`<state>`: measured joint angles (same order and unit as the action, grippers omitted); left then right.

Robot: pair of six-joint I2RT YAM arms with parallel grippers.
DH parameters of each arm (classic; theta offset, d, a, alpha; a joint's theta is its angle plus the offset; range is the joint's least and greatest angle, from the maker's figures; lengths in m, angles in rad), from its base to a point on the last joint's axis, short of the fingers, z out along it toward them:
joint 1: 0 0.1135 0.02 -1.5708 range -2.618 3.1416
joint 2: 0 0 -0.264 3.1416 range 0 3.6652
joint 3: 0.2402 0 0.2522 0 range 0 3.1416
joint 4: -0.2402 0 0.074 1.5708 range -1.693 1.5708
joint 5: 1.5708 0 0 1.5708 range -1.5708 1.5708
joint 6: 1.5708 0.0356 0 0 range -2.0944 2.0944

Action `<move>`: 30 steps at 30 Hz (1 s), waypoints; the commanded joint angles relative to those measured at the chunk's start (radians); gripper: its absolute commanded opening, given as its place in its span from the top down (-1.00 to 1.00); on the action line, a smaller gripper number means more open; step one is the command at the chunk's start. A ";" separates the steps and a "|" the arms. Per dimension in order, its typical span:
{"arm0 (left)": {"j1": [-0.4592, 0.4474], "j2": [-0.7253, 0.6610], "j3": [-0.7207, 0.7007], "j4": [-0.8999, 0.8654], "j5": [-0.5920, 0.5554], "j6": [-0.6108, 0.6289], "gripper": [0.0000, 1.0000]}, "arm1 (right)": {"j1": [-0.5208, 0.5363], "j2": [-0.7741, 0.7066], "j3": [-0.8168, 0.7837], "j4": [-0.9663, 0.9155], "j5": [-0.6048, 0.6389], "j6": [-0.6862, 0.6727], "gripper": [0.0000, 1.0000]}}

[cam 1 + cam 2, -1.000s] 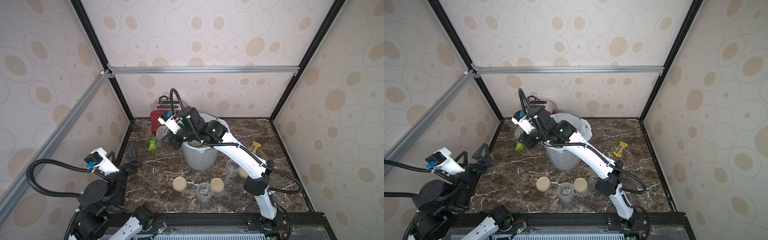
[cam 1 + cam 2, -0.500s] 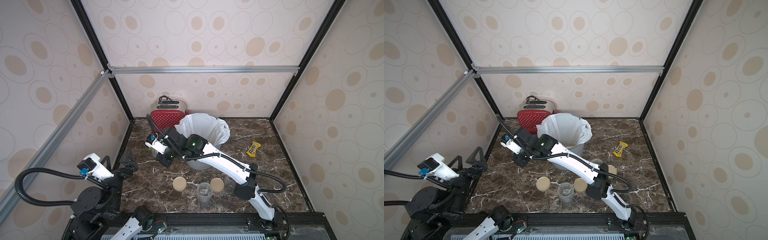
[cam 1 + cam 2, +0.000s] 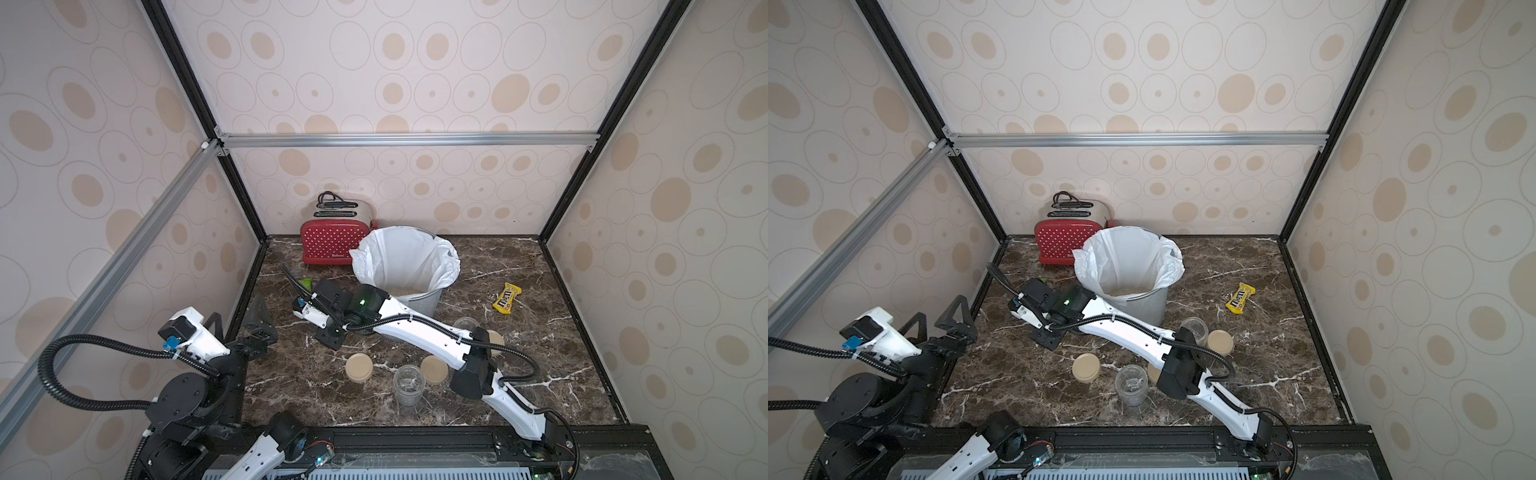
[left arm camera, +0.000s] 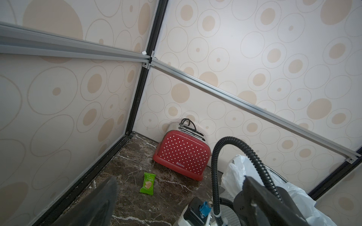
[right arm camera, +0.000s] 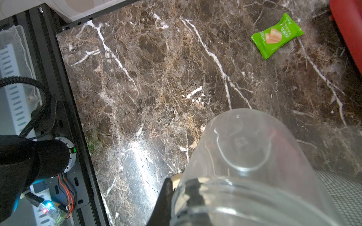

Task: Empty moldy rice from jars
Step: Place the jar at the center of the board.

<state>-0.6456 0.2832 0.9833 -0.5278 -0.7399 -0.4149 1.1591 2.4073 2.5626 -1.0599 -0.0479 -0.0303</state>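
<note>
My right gripper (image 5: 179, 189) is shut on the rim wall of a clear, empty jar (image 5: 254, 166), held low over the marble left of the bin. In both top views that gripper (image 3: 330, 337) hides its jar. Pale rice (image 3: 405, 289) lies at the bottom of the white-lined mesh bin (image 3: 399, 257). An open, empty jar (image 3: 409, 384) stands near the front. Another jar (image 3: 465, 324) shows behind the right arm. Three beige lids (image 3: 359, 367) (image 3: 434, 370) (image 3: 494, 338) lie flat. My left gripper (image 3: 257, 320) is open by the left wall, holding nothing.
A red dotted toaster (image 3: 332, 245) stands at the back, left of the bin. A green snack packet (image 3: 306, 284) lies just behind my right wrist. A yellow candy packet (image 3: 507, 298) lies right of the bin. Walls close in on three sides.
My right arm has swung from over the bin down and leftwards to the marble, still holding the jar. The left arm has drawn back a little along the left wall.
</note>
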 commanded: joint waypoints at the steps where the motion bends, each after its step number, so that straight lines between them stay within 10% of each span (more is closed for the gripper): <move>1: 0.007 -0.018 -0.003 -0.030 -0.016 -0.010 -0.98 | 0.004 0.013 -0.004 0.002 0.020 -0.034 1.00; 30: 0.006 -0.015 -0.025 -0.033 -0.014 -0.024 -0.98 | -0.040 0.121 -0.025 -0.052 -0.067 -0.042 1.00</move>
<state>-0.6453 0.2756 0.9573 -0.5419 -0.7403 -0.4294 1.1305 2.5072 2.5389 -1.0912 -0.1013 -0.0471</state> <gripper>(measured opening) 0.990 0.134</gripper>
